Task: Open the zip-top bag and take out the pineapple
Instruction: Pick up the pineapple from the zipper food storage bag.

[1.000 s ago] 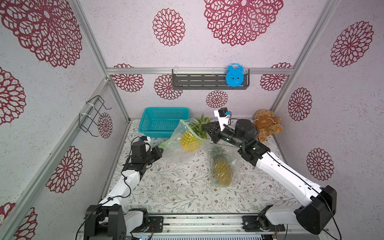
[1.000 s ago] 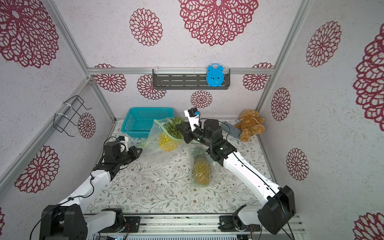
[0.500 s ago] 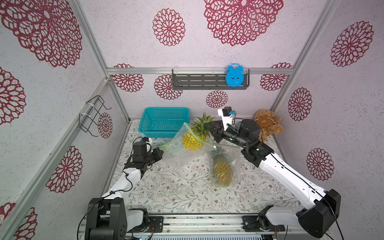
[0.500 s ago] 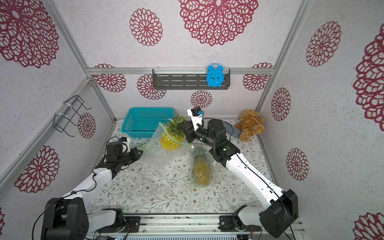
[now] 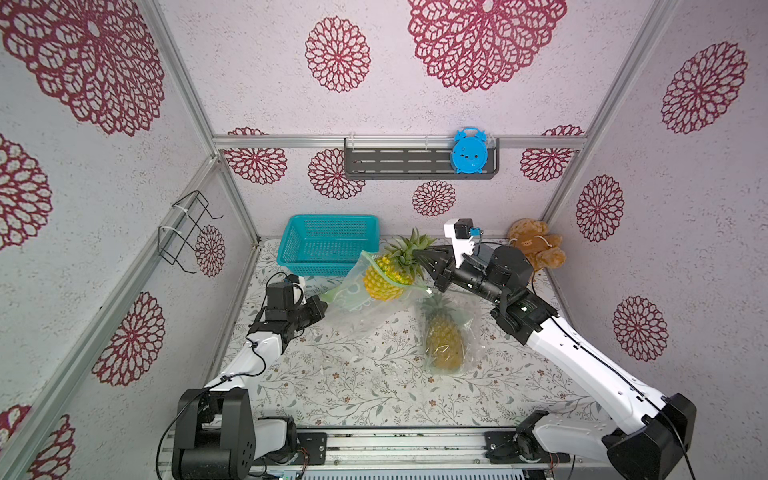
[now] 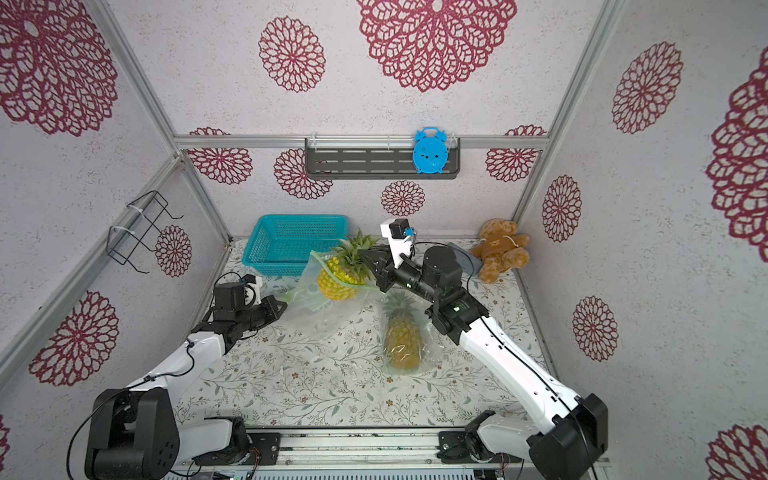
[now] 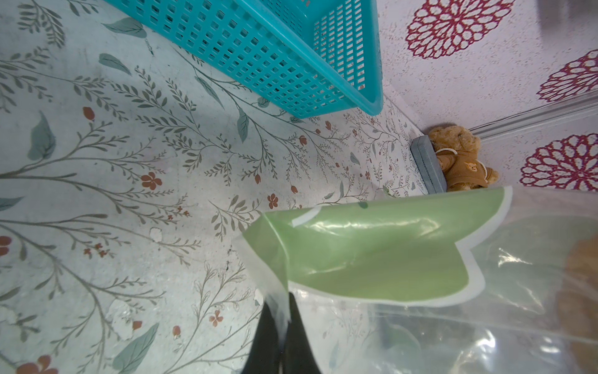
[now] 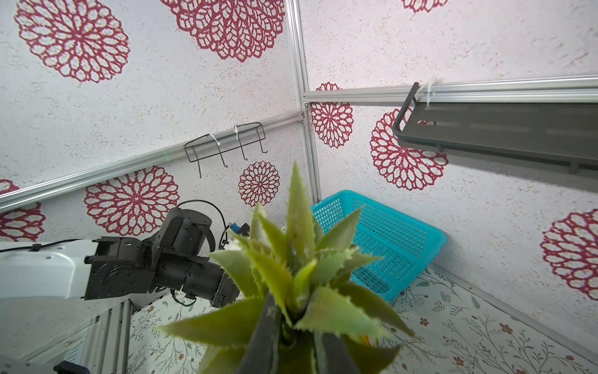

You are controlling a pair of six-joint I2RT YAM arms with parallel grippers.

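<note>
The left end effector [image 5: 321, 306] is shut on a corner of the clear zip-top plastic bag with the green printed band [image 5: 353, 297]. The yellow pineapple with the green leafy crown [image 5: 384, 282] is held off the floral-patterned surface [image 5: 353, 386]. The right end effector [image 5: 420, 261] is clamped on its crown, and its body is ringed by the bag's open mouth. The teal perforated plastic basket [image 5: 291, 249] stands just behind. A second pineapple wrapped in clear plastic [image 5: 442, 340] lies near, under the right arm. Open room is left toward the front edge.
</note>
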